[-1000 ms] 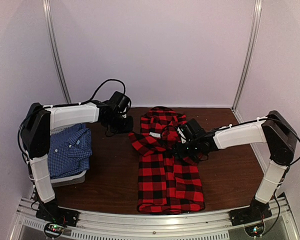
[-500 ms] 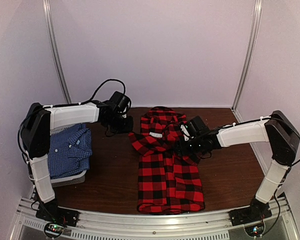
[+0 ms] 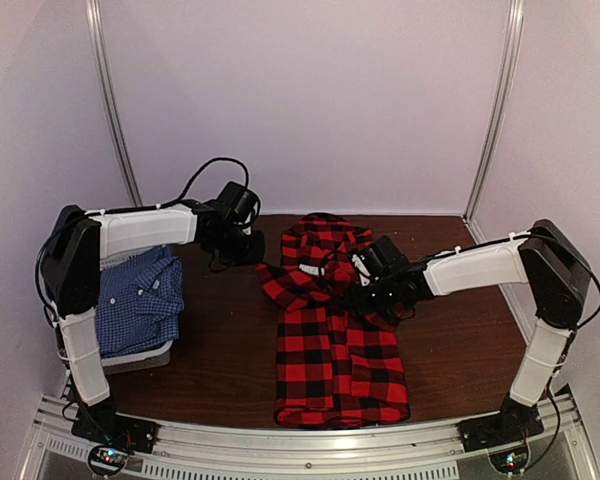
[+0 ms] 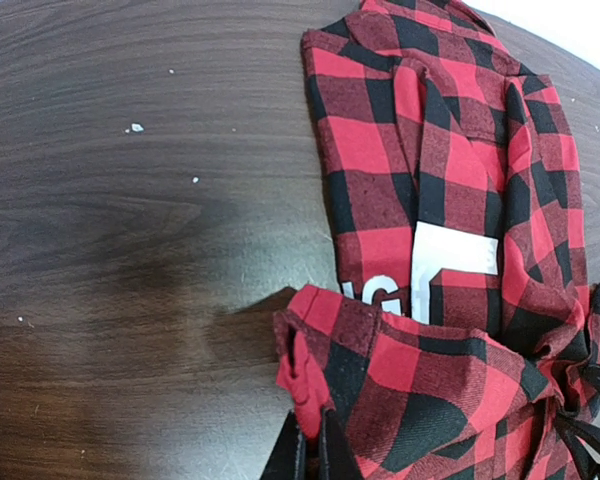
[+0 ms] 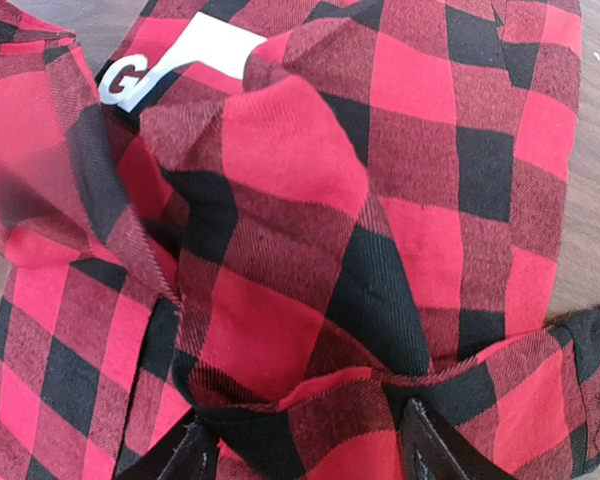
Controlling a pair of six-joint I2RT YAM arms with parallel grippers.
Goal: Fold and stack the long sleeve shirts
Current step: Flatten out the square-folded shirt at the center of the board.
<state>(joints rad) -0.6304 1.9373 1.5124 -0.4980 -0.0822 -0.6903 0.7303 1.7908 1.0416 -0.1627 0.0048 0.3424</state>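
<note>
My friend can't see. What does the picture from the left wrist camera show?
A red-and-black plaid shirt lies on a dark wooden table, its white lettering showing. At the bottom edge, the left hand is shut, pinching a raised fold of the shirt's cloth.

White lettering on the plaid shirt [image 5: 420, 180] shows a large "G", high above the jaws of the right gripper [image 5: 305, 450] and to their left. Folded cloth hides the rest of the lettering.

White arm links [image 3: 145, 228], black joints [image 3: 70, 268]; looping black cable [image 3: 202, 172].
</note>
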